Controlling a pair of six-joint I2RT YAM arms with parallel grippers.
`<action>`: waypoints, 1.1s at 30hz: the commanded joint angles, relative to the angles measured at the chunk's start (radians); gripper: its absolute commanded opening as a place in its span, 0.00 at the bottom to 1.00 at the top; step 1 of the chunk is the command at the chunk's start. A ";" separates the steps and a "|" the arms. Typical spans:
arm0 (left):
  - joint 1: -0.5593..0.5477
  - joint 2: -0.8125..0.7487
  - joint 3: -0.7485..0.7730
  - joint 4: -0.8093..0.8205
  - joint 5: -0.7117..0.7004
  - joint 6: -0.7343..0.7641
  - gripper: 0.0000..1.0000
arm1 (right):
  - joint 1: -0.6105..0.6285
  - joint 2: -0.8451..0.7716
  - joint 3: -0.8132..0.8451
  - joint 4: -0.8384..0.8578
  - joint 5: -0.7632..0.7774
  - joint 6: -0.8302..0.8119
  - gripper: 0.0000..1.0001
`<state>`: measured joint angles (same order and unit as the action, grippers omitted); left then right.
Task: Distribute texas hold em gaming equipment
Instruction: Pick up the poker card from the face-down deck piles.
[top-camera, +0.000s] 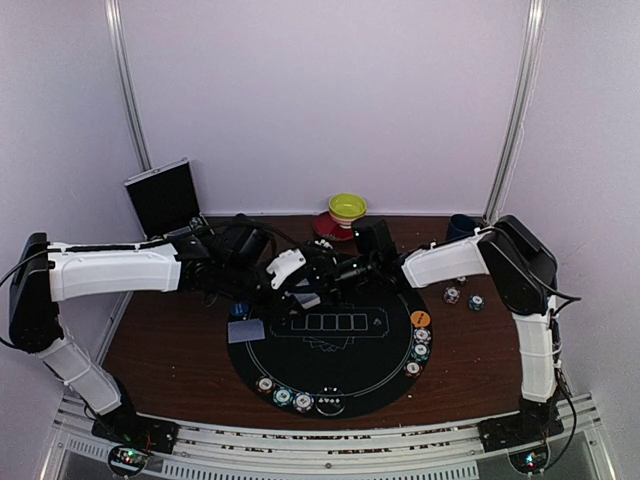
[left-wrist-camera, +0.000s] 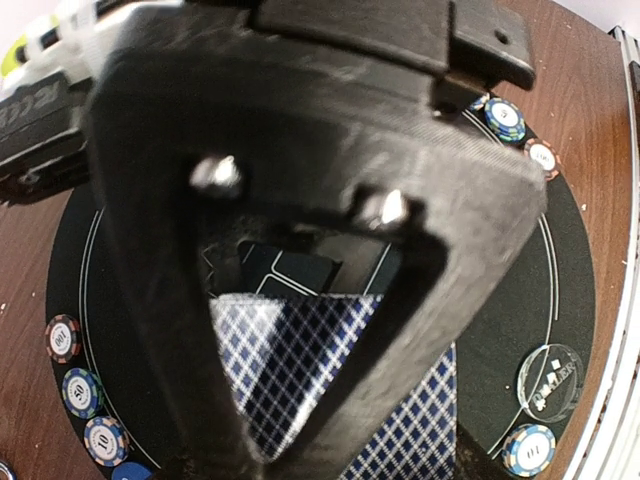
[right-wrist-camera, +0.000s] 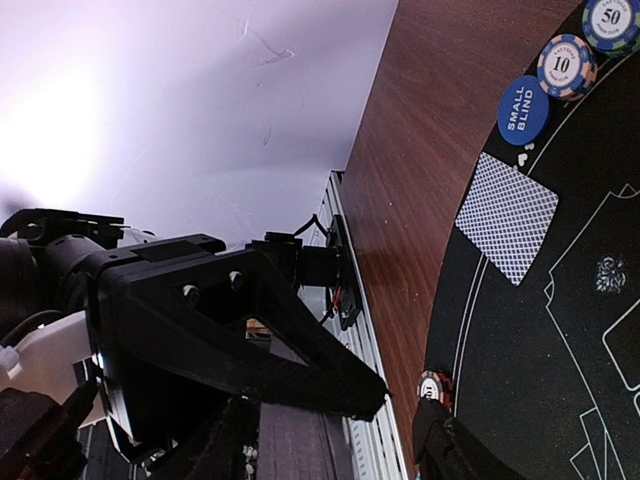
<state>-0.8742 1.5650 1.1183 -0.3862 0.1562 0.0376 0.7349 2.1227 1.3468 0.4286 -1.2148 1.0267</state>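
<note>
So we're mid-deal here: the left gripper (top-camera: 300, 288) has its jaws clamped on the stack of playing cards (left-wrist-camera: 290, 370), over the far part of the poker mat (top-camera: 340, 372) mid-worktop. The right gripper (top-camera: 330, 278) sits just beside it, jaws parted and empty. One dealt card (right-wrist-camera: 507, 218) lies face-down toward the worktop's left edge, by the small blind button (right-wrist-camera: 522, 103). Our tip: pinch only the top card's edge, slide it off flat, hold the stack steady.

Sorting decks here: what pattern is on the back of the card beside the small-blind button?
Blue-and-white diamond check; the card shows best in the right wrist view.
</note>
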 joint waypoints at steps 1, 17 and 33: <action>-0.014 -0.026 -0.005 0.050 0.010 0.021 0.58 | 0.006 0.013 0.051 -0.127 0.000 -0.098 0.57; -0.016 -0.057 -0.012 0.050 0.006 0.013 0.58 | -0.056 -0.015 0.072 -0.372 0.061 -0.311 0.43; -0.017 -0.045 -0.011 0.054 -0.013 0.011 0.58 | -0.069 -0.082 0.104 -0.447 -0.047 -0.326 0.40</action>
<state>-0.8841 1.5616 1.0992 -0.3908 0.1299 0.0433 0.6800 2.0960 1.4246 0.0105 -1.2392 0.7025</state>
